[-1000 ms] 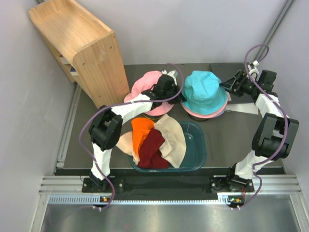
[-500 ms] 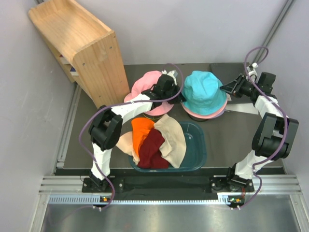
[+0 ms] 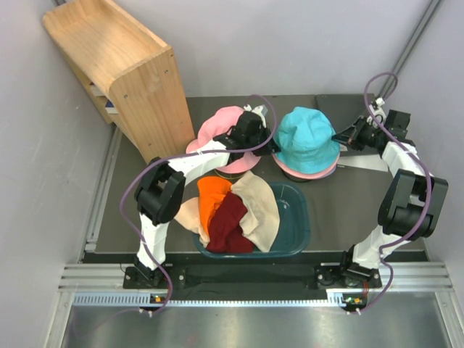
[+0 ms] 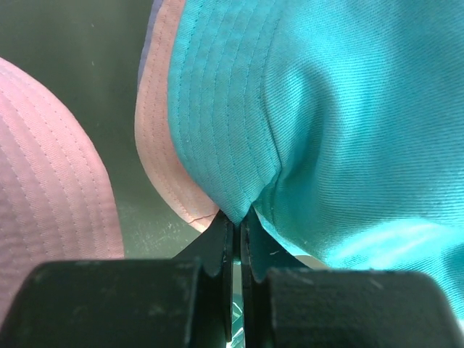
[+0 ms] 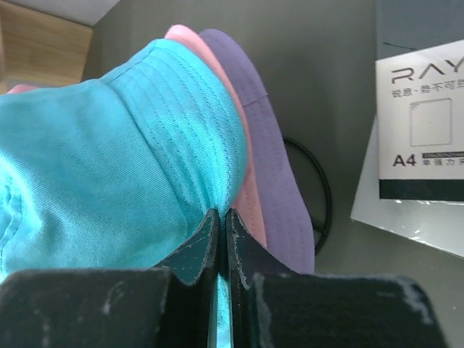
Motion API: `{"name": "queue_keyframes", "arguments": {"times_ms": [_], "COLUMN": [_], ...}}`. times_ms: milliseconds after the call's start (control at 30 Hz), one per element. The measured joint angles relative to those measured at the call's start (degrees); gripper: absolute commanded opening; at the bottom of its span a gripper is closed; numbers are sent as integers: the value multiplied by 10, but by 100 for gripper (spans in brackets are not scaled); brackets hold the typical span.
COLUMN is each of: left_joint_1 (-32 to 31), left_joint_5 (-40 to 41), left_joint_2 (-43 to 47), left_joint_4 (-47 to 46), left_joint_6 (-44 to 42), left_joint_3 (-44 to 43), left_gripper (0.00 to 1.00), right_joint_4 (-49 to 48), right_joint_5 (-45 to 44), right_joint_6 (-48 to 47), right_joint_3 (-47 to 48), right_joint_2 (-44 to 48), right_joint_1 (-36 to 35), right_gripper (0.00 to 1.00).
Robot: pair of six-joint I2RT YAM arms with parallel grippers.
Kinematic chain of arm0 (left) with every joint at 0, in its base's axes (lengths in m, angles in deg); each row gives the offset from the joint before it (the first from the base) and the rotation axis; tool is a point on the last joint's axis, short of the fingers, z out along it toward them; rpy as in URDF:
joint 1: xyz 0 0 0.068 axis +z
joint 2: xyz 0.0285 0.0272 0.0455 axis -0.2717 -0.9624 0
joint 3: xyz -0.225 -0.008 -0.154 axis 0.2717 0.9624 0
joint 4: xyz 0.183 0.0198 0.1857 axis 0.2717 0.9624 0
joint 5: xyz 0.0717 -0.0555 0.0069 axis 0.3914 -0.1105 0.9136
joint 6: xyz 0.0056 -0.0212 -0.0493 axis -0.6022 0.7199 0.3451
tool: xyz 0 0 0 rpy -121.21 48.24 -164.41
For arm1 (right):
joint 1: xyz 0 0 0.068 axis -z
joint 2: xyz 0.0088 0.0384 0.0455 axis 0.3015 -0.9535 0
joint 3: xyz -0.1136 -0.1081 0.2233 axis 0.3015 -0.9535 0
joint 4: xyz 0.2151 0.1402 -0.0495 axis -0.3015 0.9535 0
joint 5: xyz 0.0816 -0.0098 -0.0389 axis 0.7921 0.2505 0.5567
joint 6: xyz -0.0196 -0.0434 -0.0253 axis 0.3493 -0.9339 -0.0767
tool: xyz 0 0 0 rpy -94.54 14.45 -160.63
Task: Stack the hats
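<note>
On the desk (image 3: 348, 203), a wooden shelf (image 3: 119, 65) stands well to the left of the teal hat (image 3: 308, 138), and a pink hat (image 3: 217, 123) lies between the two, with the left arm reaching across its near side. In front of the teal hat sits a dark tub (image 3: 297, 226) holding an orange hat (image 3: 212, 197), a maroon hat (image 3: 230, 221) and a beige hat (image 3: 259, 203), all crumpled together. Just right of the teal hat lies a white paper pack (image 5: 428, 145), with a black wire ring (image 5: 320, 196) between them on the desk. The teal hat sits on top of a peach hat (image 4: 163, 145), which rests on a lavender hat (image 5: 279, 167). The left tool (image 4: 235, 232) has its fingers pressed together, pinching the teal hat's brim at its left edge. The right tool (image 5: 221, 225) is likewise squeezed tight on the brim at the right edge, with teal cloth showing between its fingers.
</note>
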Motion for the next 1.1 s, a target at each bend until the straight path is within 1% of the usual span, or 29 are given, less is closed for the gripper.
{"name": "queue_keyframes", "arguments": {"times_ms": [333, 367, 433, 467, 500, 533, 567, 600, 633, 667, 733, 767, 833, 967, 1100], "left_joint_1": [-2, -3, -7, -8, -9, -10, -12, -13, -14, -15, -15, -15, -15, -19, -30], "left_joint_5": [-2, 1, 6, 8, 11, 14, 17, 22, 25, 29, 35, 36, 35, 32, 31], "left_joint_2": [-7, -9, -15, -18, -20, -22, -24, -24, -24, -24, -24, -22, -16, 16, 100], "left_joint_4": [-2, 1, 8, 14, 22, 31, 42, 55, 66, 77, 92, 99, 115, 153, 171], "left_joint_6": [-8, -10, -20, -24, -29, -34, -40, -47, -54, -58, -64, -65, -66, -67, -71], "left_joint_3": [-9, -14, -26, -33, -41, -49, -57, -64, -71, -76, -82, -82, -82, -82, -45], "left_gripper": [0, 0, 1, 6, 20, 29, 37, 44, 56, 60, 68, 69, 74, 79, 84], "right_joint_4": [36, 38, 47, 52, 58, 66, 72, 83, 93, 101, 116, 125, 151, 195, 212], "right_joint_5": [-61, -66, -73, -76, -81, -88, -97, -110, -119, -127, -142, -151, -181, -222, -248], "right_joint_6": [-25, -26, -26, -27, -30, -32, -33, -40, -41, -43, -42, -41, -37, -21, 0], "right_joint_3": [0, 0, 4, 8, 14, 19, 23, 29, 33, 37, 44, 49, 61, 83, 82], "right_joint_2": [0, 0, 0, 0, 0, 0, 0, 0, 0, 0, 1, 3, 9, 26, 57], "right_joint_1": [-5, -6, -6, -6, -6, -6, -6, -5, -4, -3, -1, -1, 2, 22, 75], "right_gripper": [0, 1, 10, 27, 35, 43, 54, 59, 63, 69, 74, 77, 79, 84, 85]}}
